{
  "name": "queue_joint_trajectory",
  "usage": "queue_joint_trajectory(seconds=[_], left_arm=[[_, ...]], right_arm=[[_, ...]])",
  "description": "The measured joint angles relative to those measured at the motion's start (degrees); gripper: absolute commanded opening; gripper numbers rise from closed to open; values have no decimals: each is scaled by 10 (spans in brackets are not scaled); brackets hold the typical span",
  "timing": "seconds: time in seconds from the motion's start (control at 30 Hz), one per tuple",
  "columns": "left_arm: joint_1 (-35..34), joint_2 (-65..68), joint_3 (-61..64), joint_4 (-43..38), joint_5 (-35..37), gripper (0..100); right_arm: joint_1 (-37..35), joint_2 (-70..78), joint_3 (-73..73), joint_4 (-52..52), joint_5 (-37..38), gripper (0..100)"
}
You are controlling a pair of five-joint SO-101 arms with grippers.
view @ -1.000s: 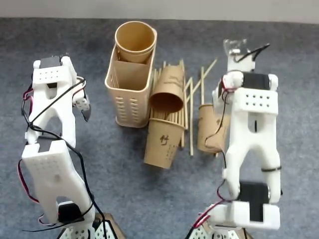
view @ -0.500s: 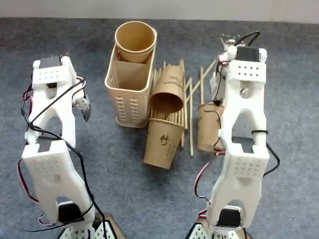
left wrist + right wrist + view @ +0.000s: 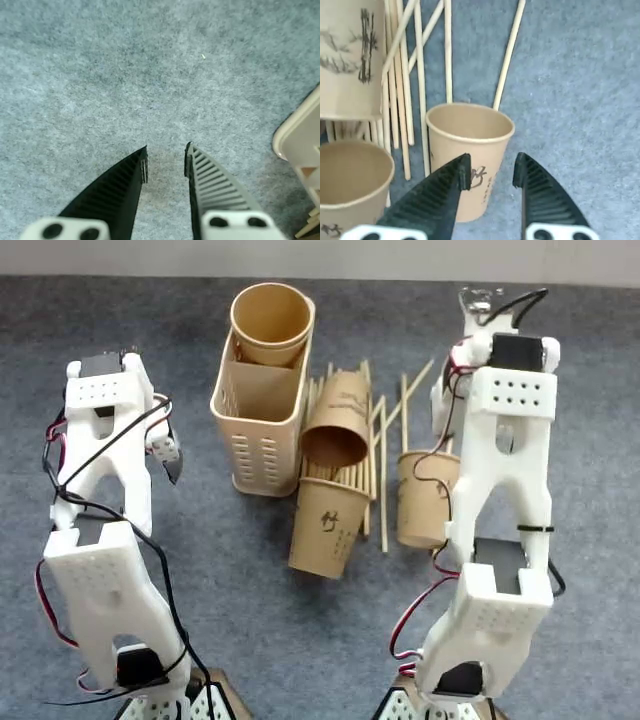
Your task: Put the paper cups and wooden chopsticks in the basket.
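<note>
Paper cup, tan, on its side, lies right of the scattered pale wooden chopsticks [image 3: 366,465], just below my right gripper [image 3: 493,159]: jaws part-open, empty, prob. lined up to pinch its rim. Left gripper [image 3: 166,148], narrow gap, hangs over grey carpet [image 3: 100,60] left of beige slotted basket [image 3: 258,430].

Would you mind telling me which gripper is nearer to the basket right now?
Left. The left gripper hangs just beside the basket; the right gripper is at a paper cup lying on its side, beyond the chopsticks.
</note>
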Motion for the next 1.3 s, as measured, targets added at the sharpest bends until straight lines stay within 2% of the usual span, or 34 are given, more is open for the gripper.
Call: queue_joint_trajectory(seconds=[0.13, 0.3, 0.53, 0.7, 0.93, 0.97, 1.03, 1.07, 1.17, 1.3], left_arm=[[0, 0, 0, 0, 0, 141], [0, 0, 0, 0, 0, 141], [-8, 0, 0, -7, 1, 141], [-9, 0, 0, -10, 1, 141], [-11, 0, 1, -10, 1, 141], [-11, 0, 1, -10, 1, 141], [-11, 0, 1, -10, 1, 141], [-11, 0, 1, -10, 1, 141], [-11, 0, 1, -10, 1, 141], [-11, 0, 3, -10, 1, 141]], right_arm=[[0, 22, -2, -17, -63, 159], [0, 122, -5, -7, -156, 159], [0, 133, 28, 32, -159, 159], [21, 38, 117, 33, -106, 159], [22, -176, 374, 33, -8, 157], [22, -208, 409, 33, 4, 146], [22, -275, 471, 33, 34, 60], [23, -303, 485, 33, 52, 7], [24, -381, 490, 24, 93, 5], [24, -430, 407, -9, 76, 5]])
